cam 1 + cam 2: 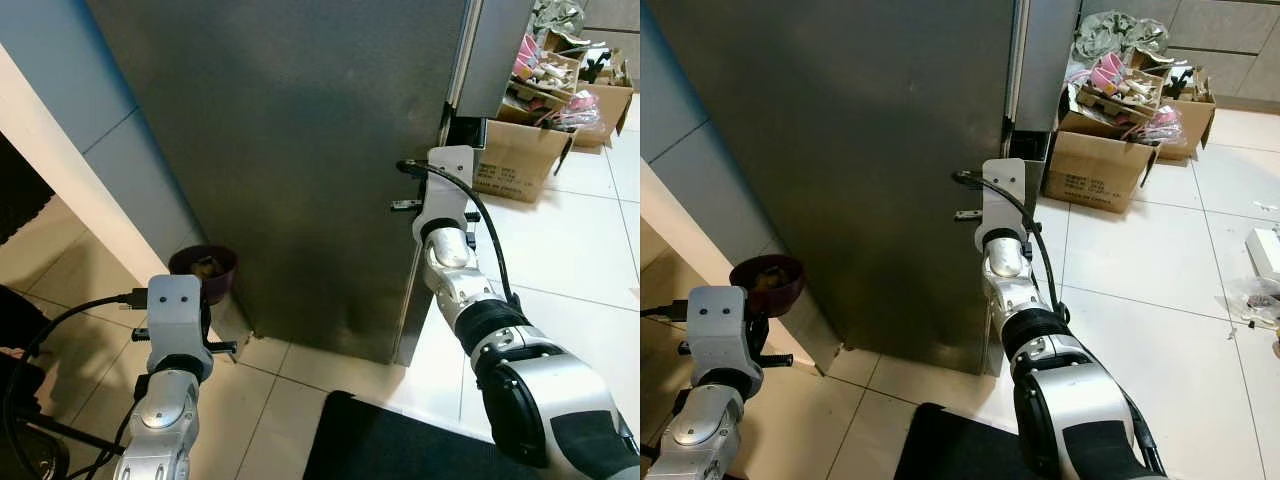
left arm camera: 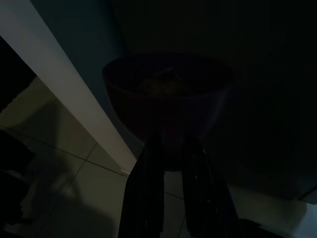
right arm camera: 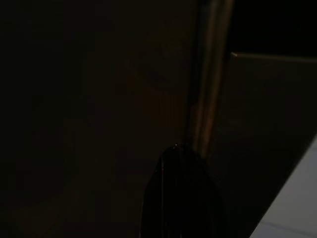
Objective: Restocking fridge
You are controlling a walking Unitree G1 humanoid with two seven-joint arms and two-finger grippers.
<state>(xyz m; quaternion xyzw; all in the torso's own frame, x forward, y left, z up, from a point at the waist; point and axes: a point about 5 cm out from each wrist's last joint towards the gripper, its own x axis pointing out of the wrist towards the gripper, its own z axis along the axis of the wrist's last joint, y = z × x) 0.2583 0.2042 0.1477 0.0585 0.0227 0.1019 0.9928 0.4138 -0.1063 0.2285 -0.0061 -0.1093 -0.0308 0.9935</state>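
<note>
The fridge's dark steel door (image 1: pixel 300 150) stands closed right in front of me. My left gripper (image 2: pixel 171 148) is low on the left, shut on the base of a maroon bowl (image 1: pixel 204 268) with some food in it. The bowl hangs just beside the fridge's lower left corner. My right gripper (image 3: pixel 178 163) is raised at the door's right edge (image 1: pixel 445 130), against the seam between the door and the fridge body. The right wrist view is very dark and its wrist mount (image 1: pixel 447 180) hides the tips in the eye views.
An open cardboard box (image 1: pixel 520 150) full of clutter stands on the tiled floor behind the fridge at the right. A white wall edge (image 1: pixel 60 160) runs along the left. A black mat (image 1: pixel 380 440) lies at my feet. A white package (image 1: pixel 1265 250) lies far right.
</note>
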